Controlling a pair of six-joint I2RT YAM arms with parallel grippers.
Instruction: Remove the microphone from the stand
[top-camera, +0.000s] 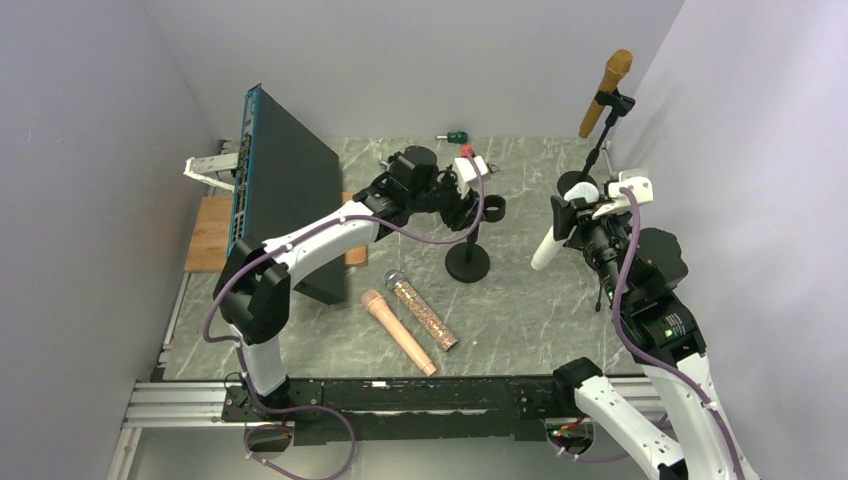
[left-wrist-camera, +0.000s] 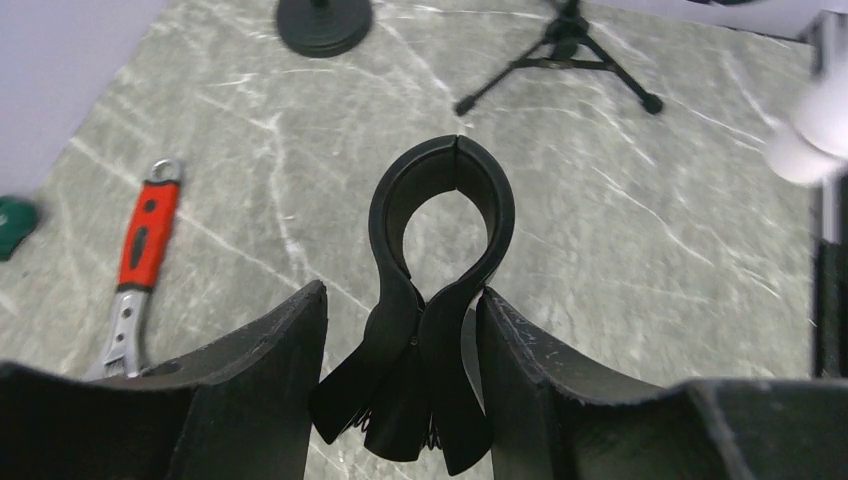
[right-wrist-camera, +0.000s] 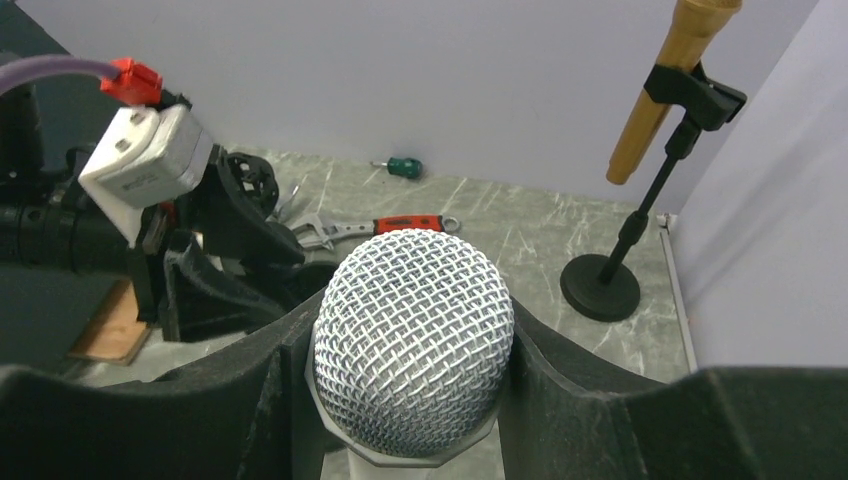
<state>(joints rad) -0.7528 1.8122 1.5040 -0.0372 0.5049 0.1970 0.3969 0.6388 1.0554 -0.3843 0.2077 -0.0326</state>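
- Over the middle stand (top-camera: 467, 262), what is the left gripper (left-wrist-camera: 402, 330) doing?
- It is pinching the handles of the clip (left-wrist-camera: 457, 150), with its jaws standing narrow and touching both handles. The ring is sitting empty, lips meeting. My read is that it is moving the stand.
- Where is the task microphone sitting?
- The white microphone (top-camera: 545, 248) is hanging in the right gripper (right-wrist-camera: 410, 335). The jaws are clamping it at the mesh-head end and the body is pointing down toward the worktop (top-camera: 520, 320). It is hanging clear of the clip, to its right, so it is looking already out. I am judging that only setting it down is remaining.
- Counting microphones?
- Four. The white one is being held, the gold microphone (top-camera: 613, 85) is standing clipped in the back stand (right-wrist-camera: 600, 285), and the pink microphone (top-camera: 400, 332) and glitter microphone (top-camera: 425, 312) are lying side by side near the arm bases.
- Stands?
- Three: middle, back, plus a tripod (left-wrist-camera: 560, 60) showing in the left wrist view. Its top is being cut off, so I cannot tell if it is carrying anything.
- Clutter?
- One wrench (left-wrist-camera: 145, 250) and one screwdriver (top-camera: 456, 136) are lying by the back wall. One black box (top-camera: 285, 190) is standing on edge at the left, with one wooden board (top-camera: 208, 232) beside it.
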